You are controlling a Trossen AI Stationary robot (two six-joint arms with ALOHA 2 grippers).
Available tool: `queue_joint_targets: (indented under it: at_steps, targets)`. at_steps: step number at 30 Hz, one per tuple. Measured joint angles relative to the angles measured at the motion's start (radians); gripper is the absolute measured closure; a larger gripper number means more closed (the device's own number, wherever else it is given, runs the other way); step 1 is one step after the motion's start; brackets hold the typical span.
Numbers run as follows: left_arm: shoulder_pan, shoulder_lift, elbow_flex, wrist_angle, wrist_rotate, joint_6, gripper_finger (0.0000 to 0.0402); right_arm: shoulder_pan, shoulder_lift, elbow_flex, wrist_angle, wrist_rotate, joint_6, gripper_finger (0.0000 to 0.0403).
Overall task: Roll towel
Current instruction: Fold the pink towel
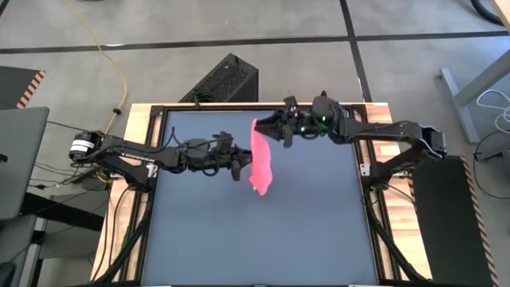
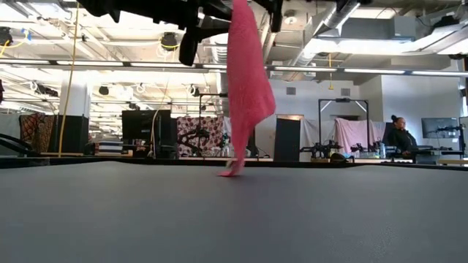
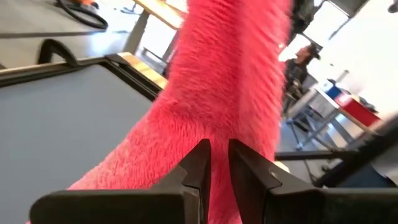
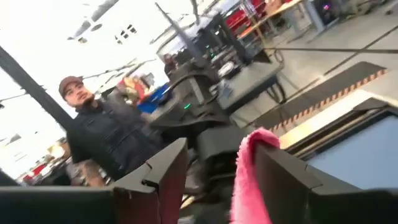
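Note:
The bright pink towel point(image 1: 261, 163) hangs as a long bunched strip over the middle of the dark tabletop point(image 1: 303, 239). Its lower end point(image 2: 230, 173) rests on the table. My left gripper point(image 1: 237, 169) reaches in level from the table's left and is shut on the towel point(image 3: 230, 74) partway up. My right gripper point(image 1: 275, 131) stands higher, near the far edge, open. The towel's upper end point(image 4: 252, 168) stands between its fingers, close to one finger point(image 4: 280, 180); whether it touches that finger I cannot tell. My left gripper pinches the towel's bunched middle part point(image 3: 219, 132) between its two fingers, coming level from the table's left. How many layers it holds I cannot tell. The towel rises beyond the fingers toward my right gripper and hangs slack below them, its lower end on the table.
A black box point(image 1: 223, 80) stands off the table's far edge, and a laptop point(image 1: 20, 143) sits to the left. The right wrist view shows a person point(image 4: 99, 137) beyond the table. Another person point(image 2: 401, 135) sits far back in the room.

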Motion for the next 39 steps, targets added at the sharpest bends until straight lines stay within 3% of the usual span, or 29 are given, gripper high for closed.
queue_joint_targets:
  at_steps: [9, 13, 21, 25, 31, 36, 39]
  targets:
    - [-0.036, 0.000, 0.000, -0.012, 0.041, 0.000, 0.0356, -0.101, -0.014, 0.000, -0.123, -0.105, -0.028, 0.0196]
    - [-0.048, 0.000, 0.000, -0.049, 0.041, 0.000, 0.0356, -0.087, -0.014, 0.000, -0.239, -0.105, -0.061, 0.0194]
    - [-0.050, 0.000, 0.000, -0.101, 0.040, 0.000, 0.0356, -0.058, -0.014, 0.000, -0.292, -0.100, -0.106, 0.0163]
    - [-0.050, 0.000, 0.000, -0.103, 0.041, 0.000, 0.0356, -0.048, -0.014, 0.000, -0.409, -0.030, -0.158, 0.0148]
    - [-0.050, 0.000, 0.000, -0.118, 0.042, 0.000, 0.0356, 0.004, -0.012, 0.000, -0.510, 0.171, -0.212, 0.0139]
    - [-0.050, 0.000, 0.000, -0.144, 0.042, 0.000, 0.0356, 0.086, -0.004, 0.000, -0.530, 0.178, -0.181, 0.0138]
    - [-0.050, -0.001, 0.000, -0.152, 0.042, 0.000, 0.0356, 0.126, -0.005, 0.000, -0.603, 0.234, -0.194, 0.0138]
